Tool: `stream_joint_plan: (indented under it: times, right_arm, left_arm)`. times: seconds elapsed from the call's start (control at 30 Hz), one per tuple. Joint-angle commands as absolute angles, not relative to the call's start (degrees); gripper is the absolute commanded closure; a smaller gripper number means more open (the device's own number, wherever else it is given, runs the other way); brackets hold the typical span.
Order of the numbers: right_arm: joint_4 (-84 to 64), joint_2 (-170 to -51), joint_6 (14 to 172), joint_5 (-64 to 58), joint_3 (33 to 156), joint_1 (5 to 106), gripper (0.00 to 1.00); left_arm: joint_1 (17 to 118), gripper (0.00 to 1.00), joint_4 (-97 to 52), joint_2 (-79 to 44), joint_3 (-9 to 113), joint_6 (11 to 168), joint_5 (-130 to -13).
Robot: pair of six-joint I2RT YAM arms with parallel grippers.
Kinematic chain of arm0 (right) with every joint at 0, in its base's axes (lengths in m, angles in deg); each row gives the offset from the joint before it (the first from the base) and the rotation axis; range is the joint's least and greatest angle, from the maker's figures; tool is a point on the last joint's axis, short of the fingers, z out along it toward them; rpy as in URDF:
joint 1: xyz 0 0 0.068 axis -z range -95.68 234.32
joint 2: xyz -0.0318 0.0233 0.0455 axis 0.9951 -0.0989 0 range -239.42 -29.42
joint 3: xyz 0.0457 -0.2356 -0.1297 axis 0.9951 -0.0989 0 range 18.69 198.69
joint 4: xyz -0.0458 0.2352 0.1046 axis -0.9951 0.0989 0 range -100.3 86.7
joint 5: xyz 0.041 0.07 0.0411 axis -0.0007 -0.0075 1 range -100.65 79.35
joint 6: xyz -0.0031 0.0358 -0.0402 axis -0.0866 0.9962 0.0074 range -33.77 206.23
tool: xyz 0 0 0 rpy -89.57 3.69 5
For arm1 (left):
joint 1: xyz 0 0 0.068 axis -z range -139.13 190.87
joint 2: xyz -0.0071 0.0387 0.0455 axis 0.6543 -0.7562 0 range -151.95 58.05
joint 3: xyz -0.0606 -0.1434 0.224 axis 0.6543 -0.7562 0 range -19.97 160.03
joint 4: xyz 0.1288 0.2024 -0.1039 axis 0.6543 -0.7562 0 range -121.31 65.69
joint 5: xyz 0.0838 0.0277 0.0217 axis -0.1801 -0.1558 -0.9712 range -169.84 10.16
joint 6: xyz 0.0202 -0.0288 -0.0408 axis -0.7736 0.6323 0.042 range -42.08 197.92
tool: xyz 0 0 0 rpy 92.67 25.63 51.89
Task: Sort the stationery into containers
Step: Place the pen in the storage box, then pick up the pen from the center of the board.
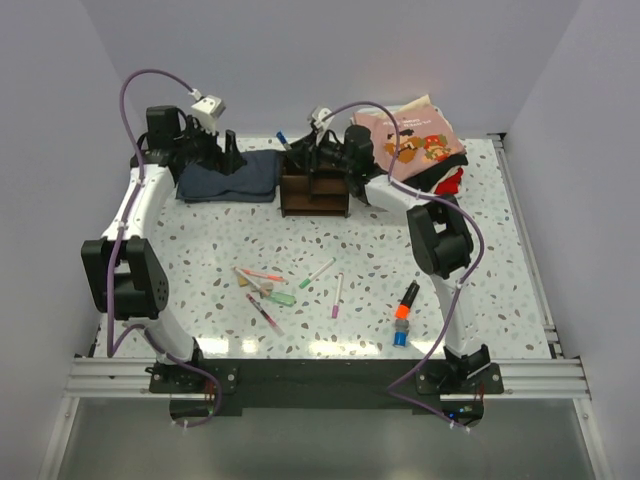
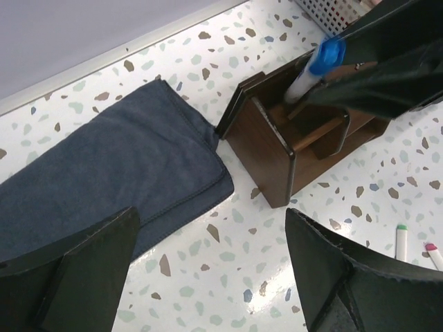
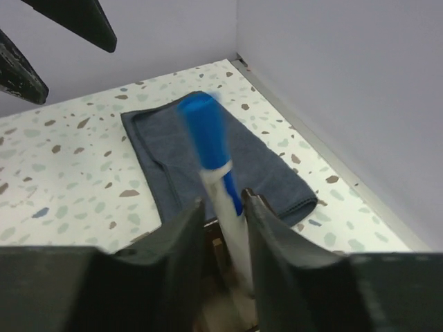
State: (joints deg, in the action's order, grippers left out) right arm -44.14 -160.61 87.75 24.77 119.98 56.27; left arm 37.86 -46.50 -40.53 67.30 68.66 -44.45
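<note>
While the right gripper (image 3: 223, 207) is opening to let go of a blue-capped marker (image 3: 208, 149), nearly upright with its lower end dipped into the wooden organiser (image 1: 315, 195) at the upper centre of the top view, the sorting looks barely begun. Whether the marker's tip touches the compartment floor is hidden behind the fingers, so I would call it nearly placed, not placed. No other item can be made out inside the organiser, though the gripper covers part of its compartments.

Most of the stationery lies loose in the lower middle of the top view. A cluster of thin pens (image 1: 262, 275) has a pale green eraser (image 1: 283, 298) among them. A green-capped pen (image 1: 317, 272) and a pink-capped pen (image 1: 337, 296) lie just to the right. Further right is the black-orange marker (image 1: 407, 298), with the blue-capped bottle (image 1: 400, 338) just below it. All of these are left to do.

The left gripper (image 2: 211, 220) hangs spread wide and empty above the dark blue cloth (image 2: 118, 180), at the upper left of the top view, near the organiser's left wall. The cloth's corner appears to touch the organiser.

The white bin (image 2: 332, 8) with its pink clothes (image 1: 415, 135) sits close at the organiser's upper right, so room there is tight. Bare table (image 1: 200, 260) lies below the organiser, between it and the pens, and that seems the freest way out. The bottle is the item nearest the table's bottom edge
</note>
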Motion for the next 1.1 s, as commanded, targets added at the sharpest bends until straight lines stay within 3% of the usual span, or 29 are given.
stream_joint_plan:
  times: [0.0,0.07,0.3,0.4,0.57,0.7,0.83,0.93,1.07]
  right_arm:
    - [-47.0,-157.3,86.6,22.7,118.4,56.5,0.54]
    - [-46.0,-155.9,86.6,22.3,117.3,56.5,0.46]
    - [-40.7,-144.0,83.3,20.0,112.1,56.5,0.45]
    - [-30.6,-137.3,77.3,22.9,108.8,56.5,0.45]
    - [4.2,-122.6,71.9,20.3,105.8,57.2,0.44]
    - [33.7,-116.0,42.1,25.5,101.9,57.3,0.45]
    - [64.2,-115.7,11.9,18.5,101.8,57.3,0.46]
    - [71.2,-117.4,1.0,11.5,100.8,55.6,0.46]
    - [68.8,-116.3,-6.4,2.7,93.9,49.0,0.47]
  left_arm:
    - [39.9,0.08,-45.6,-39.3,71.5,68.0,-46.1]
    - [40.0,0.08,-45.1,-38.5,71.0,68.4,-45.8]
    - [40.0,0.08,-41.3,-32.2,64.7,69.0,-44.8]
    - [40.0,0.08,-38.4,-28.2,60.6,70.1,-44.0]
    - [40.0,0.08,-33.3,-20.7,53.0,71.4,-45.2]
    - [39.9,0.07,-31.8,-14.2,46.6,70.5,-46.7]
    - [39.9,0.07,-33.6,-10.0,42.6,68.0,-46.6]
    - [39.9,0.06,-34.3,-7.5,39.6,66.7,-47.5]
    - [39.8,0.05,-32.6,-5.3,36.5,66.6,-49.9]
